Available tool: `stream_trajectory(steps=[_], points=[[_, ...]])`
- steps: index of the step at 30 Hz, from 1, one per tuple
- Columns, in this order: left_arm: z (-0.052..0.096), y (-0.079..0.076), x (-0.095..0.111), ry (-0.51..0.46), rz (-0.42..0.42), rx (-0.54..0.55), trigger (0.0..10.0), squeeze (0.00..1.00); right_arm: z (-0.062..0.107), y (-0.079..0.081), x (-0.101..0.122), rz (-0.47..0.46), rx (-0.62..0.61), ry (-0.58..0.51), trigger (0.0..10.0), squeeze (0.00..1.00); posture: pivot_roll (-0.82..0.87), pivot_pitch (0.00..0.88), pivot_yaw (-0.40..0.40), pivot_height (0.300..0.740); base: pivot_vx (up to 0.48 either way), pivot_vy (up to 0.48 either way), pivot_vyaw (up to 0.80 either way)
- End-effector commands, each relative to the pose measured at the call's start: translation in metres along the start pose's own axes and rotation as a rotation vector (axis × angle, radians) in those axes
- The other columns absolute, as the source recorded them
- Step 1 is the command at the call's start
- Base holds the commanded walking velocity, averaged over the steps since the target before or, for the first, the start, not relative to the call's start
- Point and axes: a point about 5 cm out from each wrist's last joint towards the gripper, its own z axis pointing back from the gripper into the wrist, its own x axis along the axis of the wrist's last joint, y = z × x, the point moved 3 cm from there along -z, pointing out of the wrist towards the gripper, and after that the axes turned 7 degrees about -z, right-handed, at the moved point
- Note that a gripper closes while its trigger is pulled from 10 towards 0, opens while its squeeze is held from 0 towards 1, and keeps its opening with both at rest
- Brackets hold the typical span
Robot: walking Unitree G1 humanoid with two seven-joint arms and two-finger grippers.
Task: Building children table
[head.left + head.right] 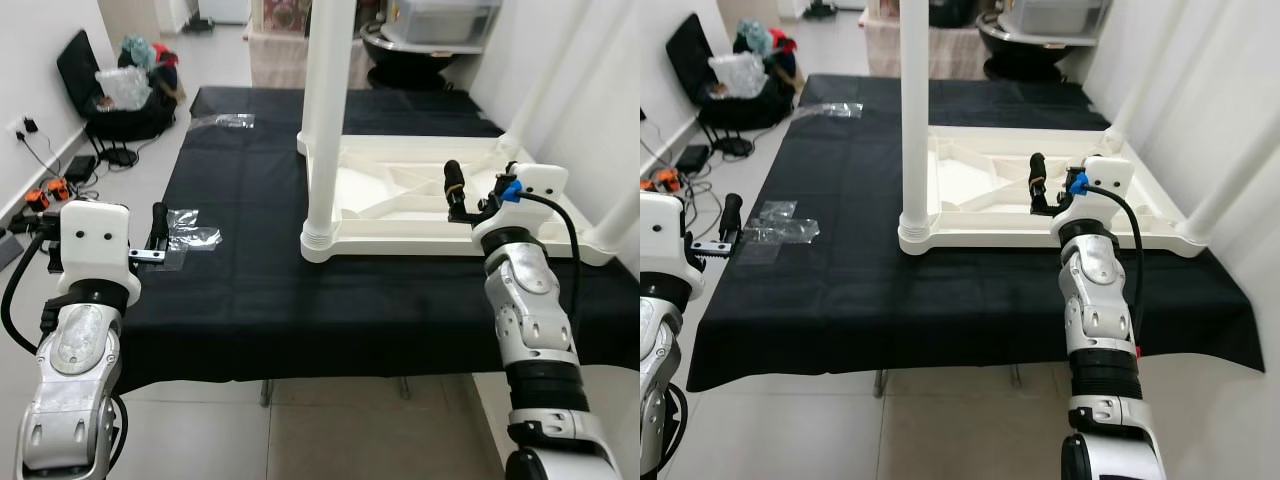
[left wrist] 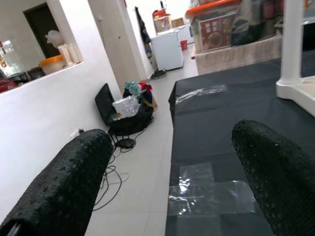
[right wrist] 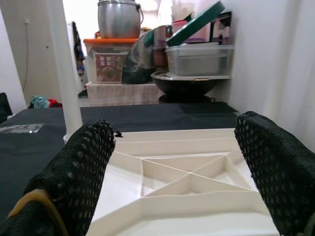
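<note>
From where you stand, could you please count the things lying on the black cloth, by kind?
Upturned white tabletop: 1
White legs standing on it: 4 that I can make out
Clear plastic wrappers: 2
Total: 7

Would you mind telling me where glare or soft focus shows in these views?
Left eye view: sharp, evenly lit, glare on the clear plastic bags. Left wrist view: fingers soft, doorway bright. Right wrist view: fingers soft, upturned tabletop fairly clear.
</note>
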Motion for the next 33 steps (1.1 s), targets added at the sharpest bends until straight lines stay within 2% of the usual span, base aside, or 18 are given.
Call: stream_trajectory(steps=[1, 9, 21, 29, 31, 32, 33], points=[[0.0, 0.0, 0.0, 0.0, 0.011, -0.003, 10.0, 0.0, 0.0, -0.002, 0.002, -0.008, -0.011, -0.02, 10.0, 0.0, 0.08, 0.045, -0.065, 0.74, 0.277, 0.0, 0.0], [-0.002, 0.0, 0.0, -0.003, 0.001, -0.004, 10.0, 0.0, -0.001, -0.001, 0.002, -0.006, -0.016, -0.017, 10.0, 0.0, 0.08, 0.047, -0.065, 0.74, 0.261, 0.0, 0.0], [-0.002, -0.001, -0.002, 0.011, 0.011, -0.011, 10.0, 0.0, -0.003, -0.004, 0.007, 0.012, -0.043, -0.023, 10.0, 0.0, 0.08, 0.049, -0.065, 0.74, 0.0, 0.0, 0.0], [0.0, -0.007, -0.003, 0.014, 0.017, -0.042, 10.0, 0.0, -0.006, -0.023, 0.006, 0.071, -0.121, -0.013, 10.0, 0.0, 0.08, 0.052, -0.067, 0.74, 0.0, 0.0, 0.0], [0.002, -0.011, -0.005, 0.027, 0.038, -0.061, 10.0, 0.0, -0.011, -0.033, 0.002, 0.085, -0.111, 0.03, 10.0, 0.0, 0.08, 0.055, -0.067, 0.74, 0.0, 0.0, 0.0], [0.004, -0.015, -0.007, 0.034, 0.053, -0.083, 10.0, 0.0, -0.014, -0.034, -0.001, 0.056, -0.071, 0.061, 10.0, 0.0, 0.08, 0.055, -0.067, 0.74, 0.0, 0.0, 0.0], [0.008, -0.025, -0.01, 0.046, 0.067, -0.143, 10.0, 0.0, -0.017, -0.033, -0.01, 0.049, 0.031, 0.149, 10.0, 0.0, 0.08, 0.057, -0.066, 0.74, 0.0, 0.0, 0.0]])
